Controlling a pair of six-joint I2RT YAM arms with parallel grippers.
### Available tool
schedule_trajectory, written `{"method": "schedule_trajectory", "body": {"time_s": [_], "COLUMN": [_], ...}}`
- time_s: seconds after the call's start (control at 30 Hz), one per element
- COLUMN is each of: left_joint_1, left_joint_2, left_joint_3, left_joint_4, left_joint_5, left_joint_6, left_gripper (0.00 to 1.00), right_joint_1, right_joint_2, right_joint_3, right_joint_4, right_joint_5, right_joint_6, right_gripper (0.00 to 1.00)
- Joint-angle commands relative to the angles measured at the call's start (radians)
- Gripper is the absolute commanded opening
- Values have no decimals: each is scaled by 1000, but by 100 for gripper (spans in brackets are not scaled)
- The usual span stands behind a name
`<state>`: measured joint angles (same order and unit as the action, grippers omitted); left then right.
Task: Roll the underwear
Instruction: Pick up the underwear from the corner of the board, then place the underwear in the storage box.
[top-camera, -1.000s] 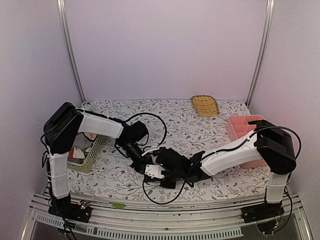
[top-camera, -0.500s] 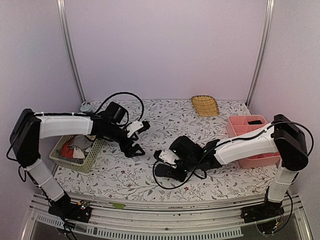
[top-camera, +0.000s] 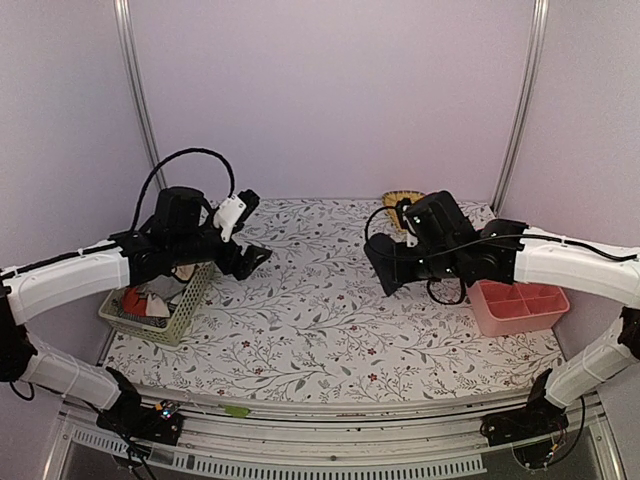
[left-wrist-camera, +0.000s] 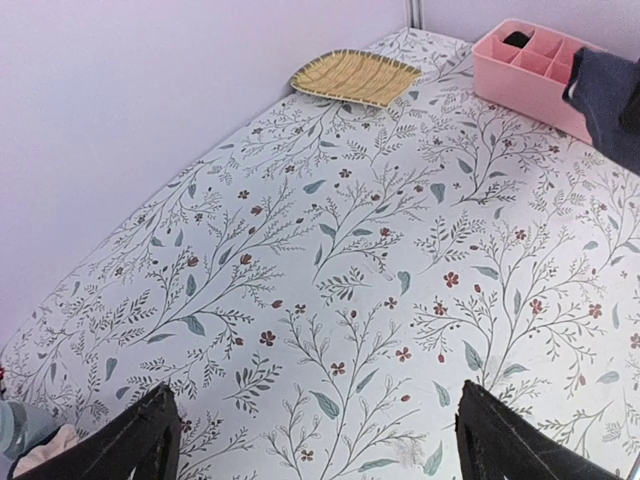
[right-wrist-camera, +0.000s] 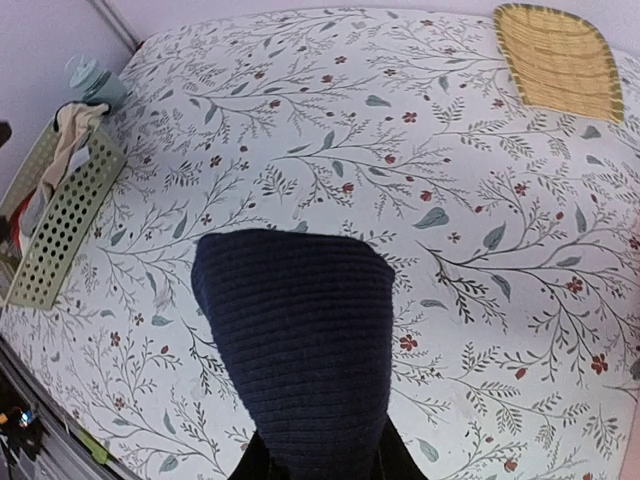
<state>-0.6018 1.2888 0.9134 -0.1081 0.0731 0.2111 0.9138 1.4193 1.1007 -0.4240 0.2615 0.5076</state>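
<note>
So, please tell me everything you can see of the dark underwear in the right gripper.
The dark underwear looks navy to black. It is a soft ribbed knit cloth, bundled into a compact shape with a rounded far end. Its narrower near end is clamped in the right gripper, whose fingers barely show at the bottom of the wrist view. It appears lifted above the floral table and seems to touch nothing else.

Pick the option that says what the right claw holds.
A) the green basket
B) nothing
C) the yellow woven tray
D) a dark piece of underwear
D: in the right wrist view the right claw is clamped on the dark underwear, which hangs above the table, while the yellow woven tray and the green basket sit apart from it on the flowered cloth.
</note>
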Motion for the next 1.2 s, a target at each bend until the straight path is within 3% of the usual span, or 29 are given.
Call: {"method": "schedule_trajectory", "body": {"time_s": [0.0, 0.3, 0.57, 0.8, 1.17], "left_joint_1": [13, 13, 10, 11, 11], "left_joint_2": [-61, -216, -291, -271, -215], "left_joint_3": [-25, -78, -133, -113, -115], "left_joint_4": [16, -1, 32, 30, 27], "left_joint_5": [-5, 30, 77, 20, -9], "left_joint_6": [-79, -183, -223, -199, -180], "left_gripper": [96, 96, 96, 96, 96], "right_joint_1": [-52, -197, -535, -816, -918], "right_joint_2": [-20, -148, -212, -39, 303], "right_joint_3": [149, 207, 235, 289, 562], "right_joint_4": [-288, -584, -748, -794, -859], "right_joint_5": [143, 219, 265, 157, 180], "right_joint_6": [282, 612, 841, 975, 1082], "right_gripper": [0, 0, 0, 0, 0]}}
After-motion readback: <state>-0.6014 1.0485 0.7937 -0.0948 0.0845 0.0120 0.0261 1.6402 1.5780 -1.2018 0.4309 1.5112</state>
